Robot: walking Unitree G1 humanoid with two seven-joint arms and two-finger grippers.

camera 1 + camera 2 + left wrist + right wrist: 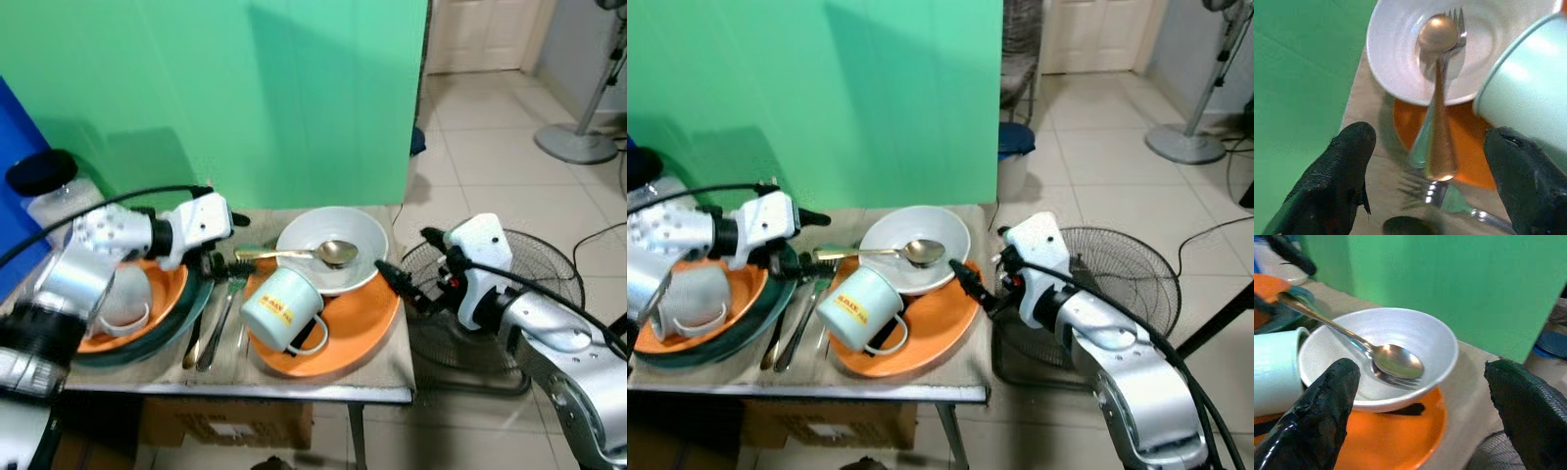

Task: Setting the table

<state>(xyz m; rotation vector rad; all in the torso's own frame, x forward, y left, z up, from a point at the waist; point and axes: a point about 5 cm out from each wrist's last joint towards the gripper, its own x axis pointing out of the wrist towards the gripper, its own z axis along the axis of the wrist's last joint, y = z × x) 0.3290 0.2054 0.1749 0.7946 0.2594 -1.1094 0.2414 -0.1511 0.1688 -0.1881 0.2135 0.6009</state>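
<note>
A white bowl (338, 240) rests on the back of an orange plate (367, 323), with a gold spoon (328, 253) and a fork (1458, 22) lying in it. A pale mint mug (282, 305) lies tipped on the same plate. My left gripper (227, 245) hovers open at the spoon's handle end (1437, 161), one finger (1337, 171) on each side, apart from it. My right gripper (409, 257) is open at the table's right edge, pointing at the bowl (1376, 347). To the left, a white mug (125, 294) sits on an orange plate inside a dark green plate (147, 343).
Loose cutlery (211, 328) lies between the two plates. A floor fan (500, 284) lies right of the table, behind my right arm. A black-lidded jar (49, 186) stands at the back left. A green backdrop (245, 98) rises behind. A cardboard box (225, 421) sits under the table.
</note>
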